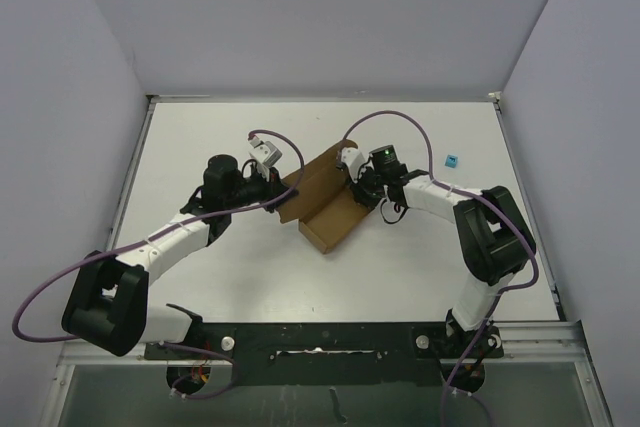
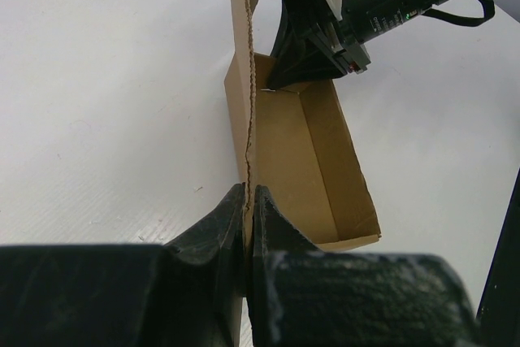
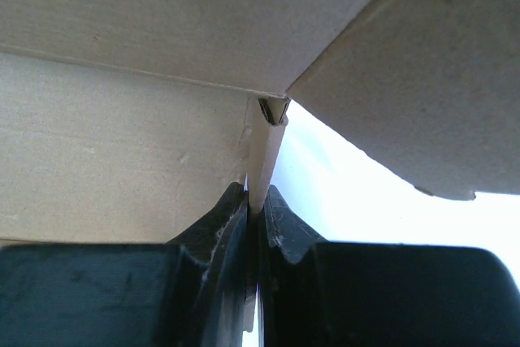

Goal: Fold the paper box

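Observation:
The paper box (image 1: 330, 209) is brown cardboard, partly formed into an open tray with one tall panel standing along its left side, in the middle of the table. My left gripper (image 1: 283, 190) is shut on the near end of that upright panel (image 2: 241, 79), whose edge runs up from between the fingers (image 2: 221, 225). My right gripper (image 1: 352, 185) is shut on a thin cardboard wall (image 3: 264, 156) at the box's far corner. In the left wrist view the right gripper (image 2: 280, 79) reaches down into the far end of the tray (image 2: 305, 160).
A tiny blue cube (image 1: 451, 160) lies on the white table (image 1: 420, 257) right of the box, beyond my right forearm. Purple cables loop over both arms. Grey walls enclose the table on three sides.

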You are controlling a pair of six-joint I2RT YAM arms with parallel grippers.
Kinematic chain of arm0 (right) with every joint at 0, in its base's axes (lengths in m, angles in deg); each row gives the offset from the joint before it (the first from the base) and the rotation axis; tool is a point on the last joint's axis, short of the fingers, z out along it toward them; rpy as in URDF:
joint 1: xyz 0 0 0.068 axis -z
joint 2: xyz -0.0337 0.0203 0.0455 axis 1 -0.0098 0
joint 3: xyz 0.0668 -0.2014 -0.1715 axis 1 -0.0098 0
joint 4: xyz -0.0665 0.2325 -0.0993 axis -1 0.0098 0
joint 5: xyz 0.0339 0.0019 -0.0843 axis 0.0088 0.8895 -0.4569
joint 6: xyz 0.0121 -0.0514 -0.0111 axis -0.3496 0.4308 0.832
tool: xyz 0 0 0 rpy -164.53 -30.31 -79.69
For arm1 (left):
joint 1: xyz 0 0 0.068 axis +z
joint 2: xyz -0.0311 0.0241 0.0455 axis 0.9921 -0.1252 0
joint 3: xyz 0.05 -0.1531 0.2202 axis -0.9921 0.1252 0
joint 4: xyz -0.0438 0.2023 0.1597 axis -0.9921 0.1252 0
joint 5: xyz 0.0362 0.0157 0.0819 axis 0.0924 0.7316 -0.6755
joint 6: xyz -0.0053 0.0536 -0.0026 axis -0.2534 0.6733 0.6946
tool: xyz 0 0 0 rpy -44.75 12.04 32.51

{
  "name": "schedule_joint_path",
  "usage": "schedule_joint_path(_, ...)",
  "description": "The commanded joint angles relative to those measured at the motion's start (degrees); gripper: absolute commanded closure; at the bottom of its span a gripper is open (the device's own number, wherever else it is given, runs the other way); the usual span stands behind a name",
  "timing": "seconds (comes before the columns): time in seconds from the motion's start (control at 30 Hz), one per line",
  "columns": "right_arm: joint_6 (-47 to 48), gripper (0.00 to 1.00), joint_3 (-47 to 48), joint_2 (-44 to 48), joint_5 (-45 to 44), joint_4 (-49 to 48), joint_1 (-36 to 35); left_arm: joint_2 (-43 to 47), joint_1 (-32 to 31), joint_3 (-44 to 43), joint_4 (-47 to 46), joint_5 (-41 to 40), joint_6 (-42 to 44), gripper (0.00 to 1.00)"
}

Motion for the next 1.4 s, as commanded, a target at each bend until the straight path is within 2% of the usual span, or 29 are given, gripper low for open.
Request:
schedule_joint_path(0.0, 1.4, 0.97, 2.3, -0.4, -2.3, 0.7, -0.2, -0.4, -0.2, -0.8, -3.0, 0.3, 0.4, 1.0)
schedule_joint_path(0.2, 0.8, 0.84, 2.2, 0.4, -1.1, 0.4, -0.2, -0.5, -0.3, -0.8, -3.0, 0.2, 0.4, 1.0)
schedule_joint_path(0.5, 1.0, 0.8, 2.0, -1.0, -3.1, -0.9, -1.5, -1.0, -0.6, -0.8, -3.3, 0.7, 0.1, 1.0)
schedule_joint_path(0.57, 1.1, 0.82, 1.9, -1.4, -5.1, -1.3, -2.0, -1.1, -0.7, -0.8, -3.3, 0.8, 0.1, 1.0)
schedule_joint_path(0.7, 0.0, 0.94, 2.1, -1.8, -9.6, -1.8, -2.2, -1.1, -0.8, -0.8, -3.3, 0.7, 0.2, 1.0)
schedule_joint_path(0.77, -0.4, 0.94, 2.1, -1.7, -8.5, -1.5, -2.3, -1.1, -0.8, -0.8, -3.3, 0.7, 0.2, 1.0)
schedule_joint_path(0.83, -0.8, 0.91, 2.8, -1.8, -6.3, -0.5, -2.2, -1.1, -0.8, -0.9, -3.3, 0.7, 0.2, 1.0)
schedule_joint_path(0.9, -1.1, 0.76, 3.6, -1.8, -2.4, 1.4, -1.9, -1.0, -0.8, -0.9, -3.2, 0.7, 0.2, 1.0)
schedule_joint_path(0.97, -1.0, 0.67, 4.1, -1.3, 0.0, 2.2, -1.5, -0.9, -0.8, -0.9, -3.1, 0.6, 0.3, 1.0)
schedule_joint_path(1.17, -1.1, 0.59, 3.5, 1.2, 4.3, 2.3, 0.0, -0.9, -0.8, -0.9, -3.0, 0.5, 0.3, 1.0)
schedule_joint_path(1.37, 0.7, 0.46, 3.8, 3.7, 7.8, 4.3, 1.7, -0.7, -0.9, -0.8, -2.9, 0.4, 0.4, 1.0)
